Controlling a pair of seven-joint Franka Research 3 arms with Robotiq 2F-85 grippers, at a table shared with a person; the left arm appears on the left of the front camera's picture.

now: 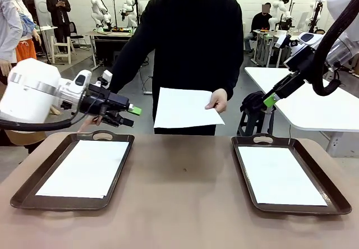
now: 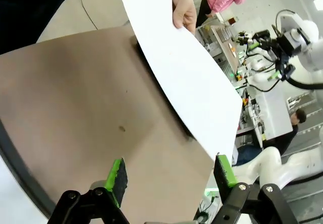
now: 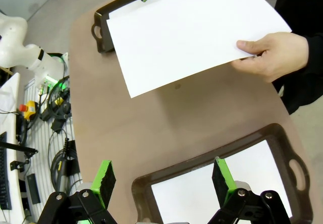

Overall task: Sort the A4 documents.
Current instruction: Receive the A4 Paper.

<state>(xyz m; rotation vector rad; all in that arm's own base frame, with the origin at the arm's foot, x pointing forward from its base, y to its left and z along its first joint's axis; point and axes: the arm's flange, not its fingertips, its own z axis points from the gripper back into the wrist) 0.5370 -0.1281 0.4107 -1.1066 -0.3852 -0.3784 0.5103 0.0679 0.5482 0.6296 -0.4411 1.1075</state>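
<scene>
Holding 1 blank white A4 sheet [image 1: 185, 107] by its 3 o'clock edge, the person's hand [image 1: 217, 100] is keeping it in the air over the table's far edge, between the 2 trays. Another sheet [image 1: 84, 167] is lying flat in the left tray [image 1: 23, 197], and a third [image 1: 280, 175] in the right tray [image 1: 334, 203]. The left gripper [image 2: 171, 176] is hovering with jaws spread, as is the right gripper [image 3: 162, 176], both empty. The right gripper's far finger is hard to make out from the front. The brown table [image 1: 185, 215] is sitting in a workshop with other tables.
</scene>
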